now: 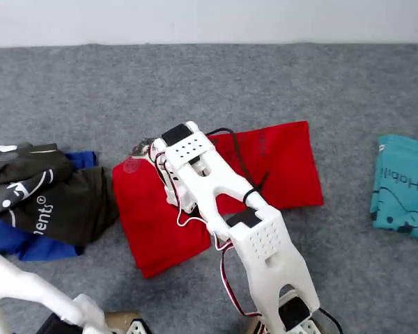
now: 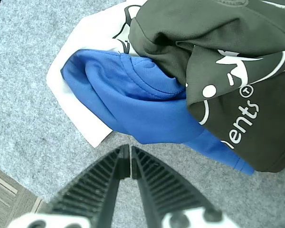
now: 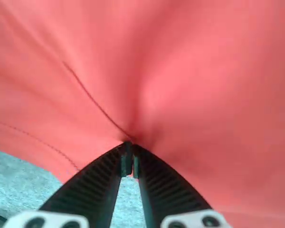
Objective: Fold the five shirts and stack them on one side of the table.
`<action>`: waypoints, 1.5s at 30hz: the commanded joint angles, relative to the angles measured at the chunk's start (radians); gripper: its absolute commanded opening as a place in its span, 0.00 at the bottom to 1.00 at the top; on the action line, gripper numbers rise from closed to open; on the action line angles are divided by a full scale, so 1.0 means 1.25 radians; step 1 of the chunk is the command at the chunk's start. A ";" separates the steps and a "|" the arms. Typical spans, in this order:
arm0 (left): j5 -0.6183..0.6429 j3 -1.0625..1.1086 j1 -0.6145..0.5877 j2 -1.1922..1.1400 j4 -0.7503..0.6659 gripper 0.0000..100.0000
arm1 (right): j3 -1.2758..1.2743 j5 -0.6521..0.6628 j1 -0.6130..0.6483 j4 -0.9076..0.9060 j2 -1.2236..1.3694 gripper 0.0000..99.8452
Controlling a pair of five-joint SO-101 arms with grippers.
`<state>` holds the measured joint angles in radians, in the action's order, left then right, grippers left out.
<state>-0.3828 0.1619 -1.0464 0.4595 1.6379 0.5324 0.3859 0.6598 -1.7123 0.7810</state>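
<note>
At left, a heap of shirts [image 1: 56, 198] is lying unfolded, the left gripper [image 2: 130, 164] hanging closed and empty near it; mid-table, the right gripper [image 3: 128, 159] is pinching the red shirt [image 1: 285, 167], apparently mid-fold, its edge needing carrying across; a teal shirt [image 1: 404, 188] is lying folded at right.

Our right arm [image 1: 244, 223] stretches over the red shirt [image 1: 285, 167] to the middle of its near side. There our right gripper [image 3: 128, 148] has its fingers [image 3: 95, 175] pressed together on a pinch of the red cloth. Our left arm [image 1: 21, 289] stands left of that shirt, and our left gripper [image 2: 130, 153] is closed, fingers meeting on nothing.
</note>
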 commanded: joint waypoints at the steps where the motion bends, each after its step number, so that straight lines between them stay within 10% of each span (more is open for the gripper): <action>1: -0.006 -0.004 0.000 0.026 -0.016 0.01 | 0.064 -0.010 -0.009 -0.053 -0.088 0.01; 9: -0.006 -0.004 0.002 0.025 -0.016 0.01 | -0.037 -0.011 0.050 -0.067 -0.315 0.02; 17: -0.005 -0.004 0.002 0.025 -0.016 0.01 | -0.286 -0.016 0.219 -0.034 -0.419 0.24; 37: -0.005 -0.004 0.001 0.026 0.010 0.01 | -0.560 -0.015 0.377 0.292 -0.373 0.23; 45: -0.005 -0.004 -0.002 0.026 0.016 0.01 | -0.476 -0.010 0.344 0.299 -0.298 0.01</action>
<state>-0.3828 0.1619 -1.0464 0.4595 1.6517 -0.0997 0.3751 1.0863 -1.3533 0.3989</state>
